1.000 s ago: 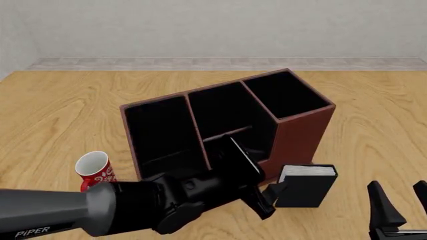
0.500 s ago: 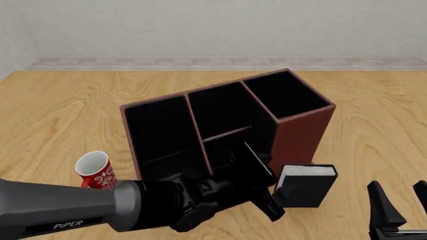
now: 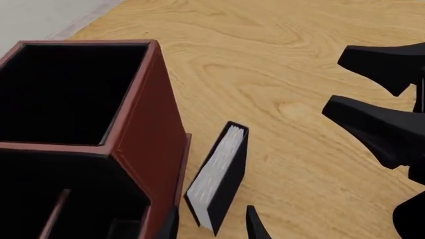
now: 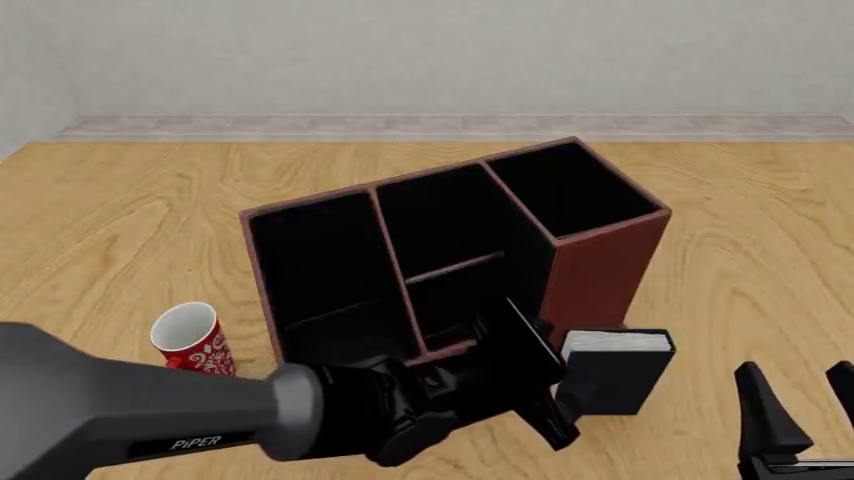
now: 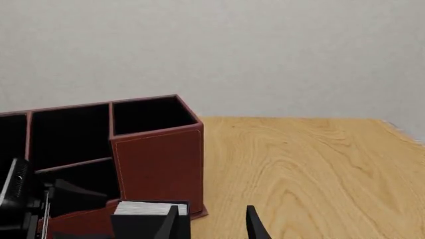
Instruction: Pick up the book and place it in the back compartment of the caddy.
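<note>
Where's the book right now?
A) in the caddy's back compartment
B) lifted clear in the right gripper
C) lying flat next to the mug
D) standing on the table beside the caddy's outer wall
D: the book stands upright on the table against the caddy, outside every cell.

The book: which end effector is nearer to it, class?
Left. The left end effector is right at the book, fingers straddling it; the right end effector sits apart, off to its right.

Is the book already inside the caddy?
No, the book stands upright on the table, outside the caddy, beside its wall.
</note>
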You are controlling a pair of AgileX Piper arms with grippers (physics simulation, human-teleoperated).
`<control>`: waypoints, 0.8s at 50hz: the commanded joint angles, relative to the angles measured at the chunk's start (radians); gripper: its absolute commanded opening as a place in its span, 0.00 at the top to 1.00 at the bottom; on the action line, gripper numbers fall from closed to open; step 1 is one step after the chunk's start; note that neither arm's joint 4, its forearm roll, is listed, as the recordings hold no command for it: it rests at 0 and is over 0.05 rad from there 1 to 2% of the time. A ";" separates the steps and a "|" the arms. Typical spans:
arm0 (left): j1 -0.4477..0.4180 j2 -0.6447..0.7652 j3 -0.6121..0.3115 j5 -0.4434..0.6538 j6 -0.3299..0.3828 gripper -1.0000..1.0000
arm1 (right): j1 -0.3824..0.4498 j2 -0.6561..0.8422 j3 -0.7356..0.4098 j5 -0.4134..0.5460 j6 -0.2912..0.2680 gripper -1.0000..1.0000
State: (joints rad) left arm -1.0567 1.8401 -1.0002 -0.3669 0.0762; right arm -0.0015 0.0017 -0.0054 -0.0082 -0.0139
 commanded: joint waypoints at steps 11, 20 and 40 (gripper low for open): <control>-0.003 0.049 -0.048 0.002 -0.009 0.00 | 0.000 0.000 0.001 -0.003 -0.003 0.00; 0.001 0.070 -0.063 0.003 -0.009 0.00 | 0.000 -0.001 -0.001 -0.001 -0.002 0.00; 0.007 0.102 -0.086 0.018 -0.009 0.00 | 0.000 0.000 0.000 0.001 0.001 0.00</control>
State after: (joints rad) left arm -1.0543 1.9282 -1.0752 -0.3565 0.0676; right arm -0.0014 0.0019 -0.0050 -0.0085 -0.0137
